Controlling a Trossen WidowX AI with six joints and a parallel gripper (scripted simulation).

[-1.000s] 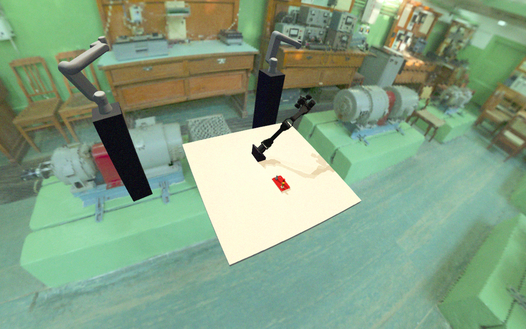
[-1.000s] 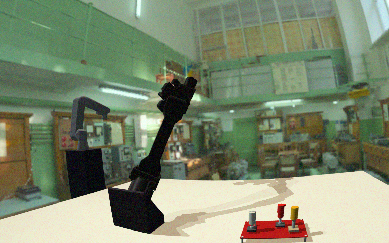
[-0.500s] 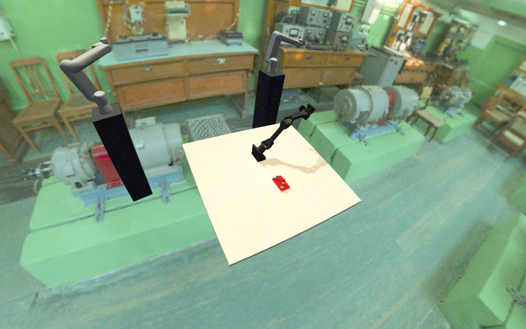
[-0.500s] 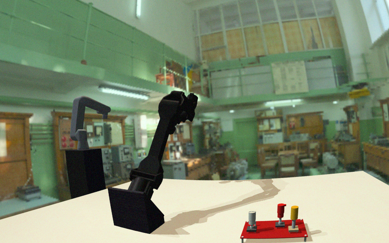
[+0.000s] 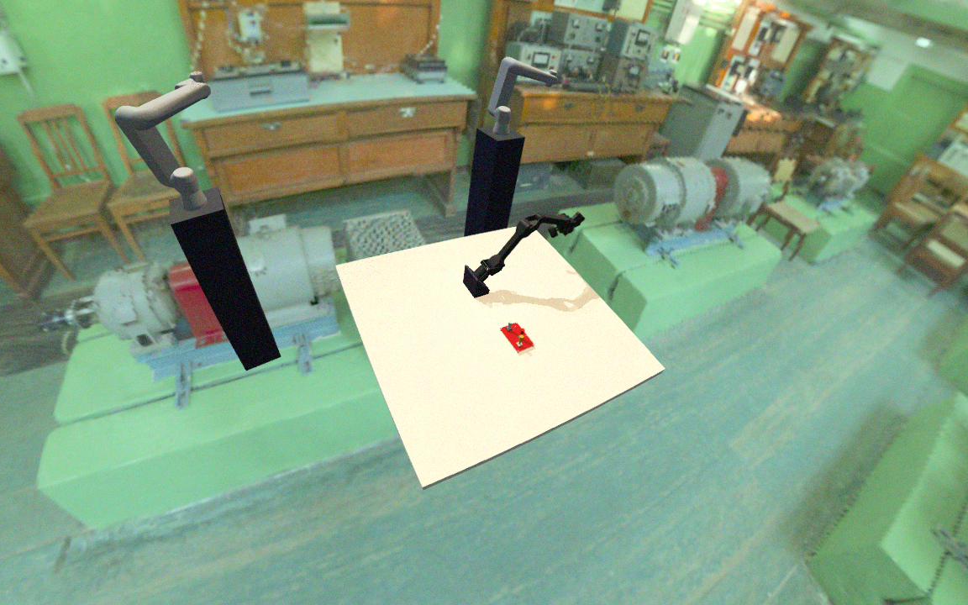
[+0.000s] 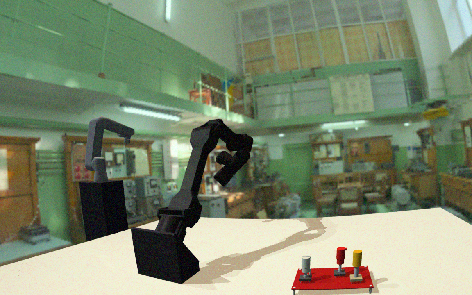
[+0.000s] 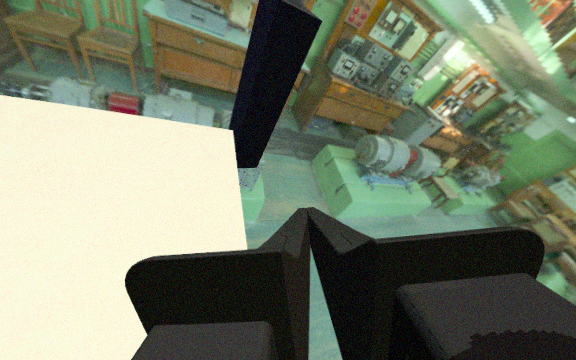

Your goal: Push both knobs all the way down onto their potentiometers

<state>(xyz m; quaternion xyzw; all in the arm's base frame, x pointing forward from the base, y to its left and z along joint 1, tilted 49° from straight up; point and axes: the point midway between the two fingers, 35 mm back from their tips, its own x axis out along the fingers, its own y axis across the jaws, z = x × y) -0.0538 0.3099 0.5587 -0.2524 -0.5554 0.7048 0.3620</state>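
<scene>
The red circuit board [image 5: 511,338] [image 6: 325,284] stands on short legs on the table. In the exterior view, a grey knob [image 6: 305,264] stands at its left, a red knob [image 6: 340,255] with a side pointer at the back, and a yellow knob [image 6: 357,258] at the right. Bare shaft shows below the red and yellow knobs, most below the yellow; a short stretch shows below the grey one. All three look upright. My gripper [image 7: 306,215] is shut and empty, fingertips together. It is high up, well away from the board, which is outside the wrist view.
The black arm base [image 5: 476,281] [image 6: 162,255] stands on the cream table [image 5: 427,406] [image 6: 83,273] [image 7: 93,200], left of the board in the exterior view. Two black pillars [image 5: 225,289] [image 5: 493,184] carrying grey arms stand beyond the table edge; one pillar [image 7: 273,85] shows in the wrist view.
</scene>
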